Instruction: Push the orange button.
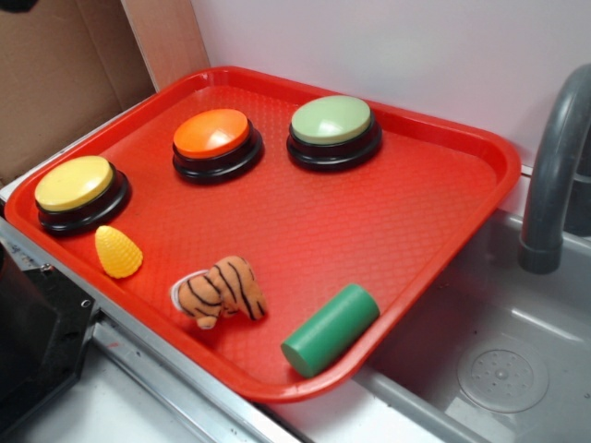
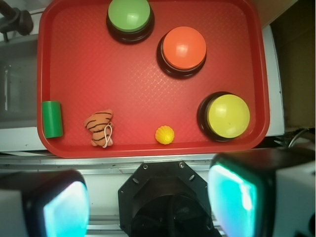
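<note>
The jaws (image 2: 148,197) stand apart above the red tray (image 2: 74,59) holding the orange button (image 2: 184,48), beside a grey sink (image 1: 499,369).

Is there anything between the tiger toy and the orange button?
No. In the wrist view, only bare red tray lies between the tiger toy and the orange button. The exterior view shows the same.
</note>
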`<state>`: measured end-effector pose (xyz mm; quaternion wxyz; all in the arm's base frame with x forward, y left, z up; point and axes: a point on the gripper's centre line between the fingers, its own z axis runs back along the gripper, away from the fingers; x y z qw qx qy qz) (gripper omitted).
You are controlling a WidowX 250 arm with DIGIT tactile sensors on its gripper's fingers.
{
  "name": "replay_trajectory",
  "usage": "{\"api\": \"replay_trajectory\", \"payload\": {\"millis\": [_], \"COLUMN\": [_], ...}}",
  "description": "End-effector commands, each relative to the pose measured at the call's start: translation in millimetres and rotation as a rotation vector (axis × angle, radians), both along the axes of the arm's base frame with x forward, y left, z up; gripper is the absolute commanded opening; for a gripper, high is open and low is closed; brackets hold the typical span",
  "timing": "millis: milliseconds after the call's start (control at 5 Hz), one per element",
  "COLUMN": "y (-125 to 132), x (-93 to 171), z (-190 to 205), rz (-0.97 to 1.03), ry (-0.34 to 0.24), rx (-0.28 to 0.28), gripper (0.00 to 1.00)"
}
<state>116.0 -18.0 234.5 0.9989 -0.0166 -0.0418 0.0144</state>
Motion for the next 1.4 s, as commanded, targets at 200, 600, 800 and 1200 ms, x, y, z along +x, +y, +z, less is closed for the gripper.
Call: {"api": "replay_trajectory", "payload": {"millis": [200, 600, 800, 1200], "y": [36, 74, 82, 83], "x": [22, 116, 139, 145], "z": [-34, -94, -125, -177], "rz": [0.118, 0.001, -0.047, -0.077], "ry": [0.12, 0.141, 0.171, 0.058], "rx": [0.041, 0.084, 0.108, 0.097], "gripper": [1.0, 1.0, 1.0, 1.0]}}
